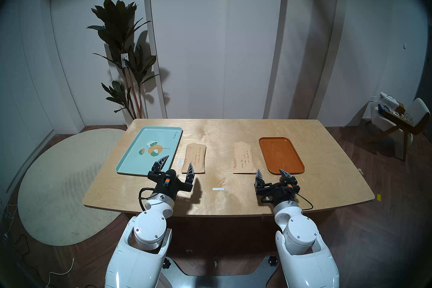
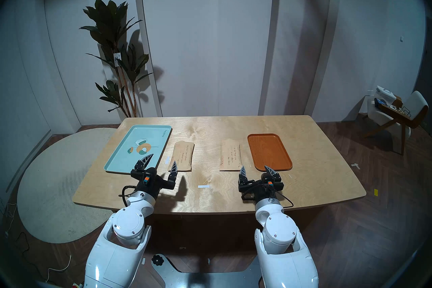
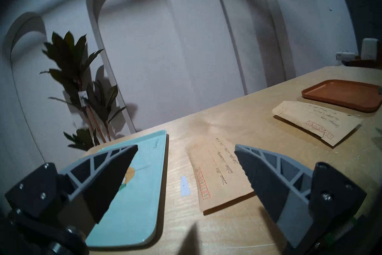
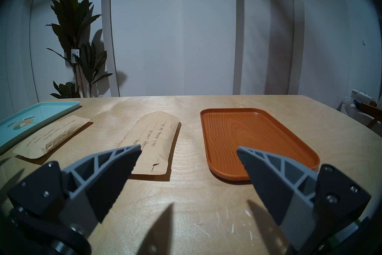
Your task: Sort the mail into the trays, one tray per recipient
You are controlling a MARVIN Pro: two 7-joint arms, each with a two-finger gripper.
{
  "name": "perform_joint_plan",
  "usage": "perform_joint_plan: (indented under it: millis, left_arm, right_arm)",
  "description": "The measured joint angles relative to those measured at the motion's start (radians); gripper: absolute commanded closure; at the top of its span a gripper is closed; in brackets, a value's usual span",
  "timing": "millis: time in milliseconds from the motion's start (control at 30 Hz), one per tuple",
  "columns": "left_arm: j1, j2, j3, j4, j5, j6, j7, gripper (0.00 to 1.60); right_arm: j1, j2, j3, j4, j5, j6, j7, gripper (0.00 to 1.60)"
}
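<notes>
My left gripper [image 1: 178,161] and right gripper [image 1: 271,172] hover spread wide, holding nothing. On the table [image 1: 224,201], the left envelope [image 1: 196,157] lies at three o'clock of the mint tray [image 1: 131,157]; the right envelope [image 1: 243,157] lies at nine o'clock of the orange tray [image 1: 280,154].

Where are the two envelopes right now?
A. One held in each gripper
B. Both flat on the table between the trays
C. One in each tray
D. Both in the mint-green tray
B: the left envelope and right envelope lie on the table, between the mint-green tray and orange-brown tray.
</notes>
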Motion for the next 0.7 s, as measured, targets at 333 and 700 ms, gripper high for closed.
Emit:
perform_joint_plan:
  millis: [333, 700]
  left_arm:
    - [-0.054, 0.132, 0.007, -0.097, 0.133, -0.012, -0.202, 0.00]
    - [-0.052, 0.261, -0.006, -0.189, 0.189, -0.033, -0.422, 0.00]
  right_arm:
    - [0.000, 0.000, 0.000, 0.003, 0.000, 0.000, 0.000, 0.00]
    - [0.000, 0.000, 0.000, 0.003, 0.000, 0.000, 0.000, 0.00]
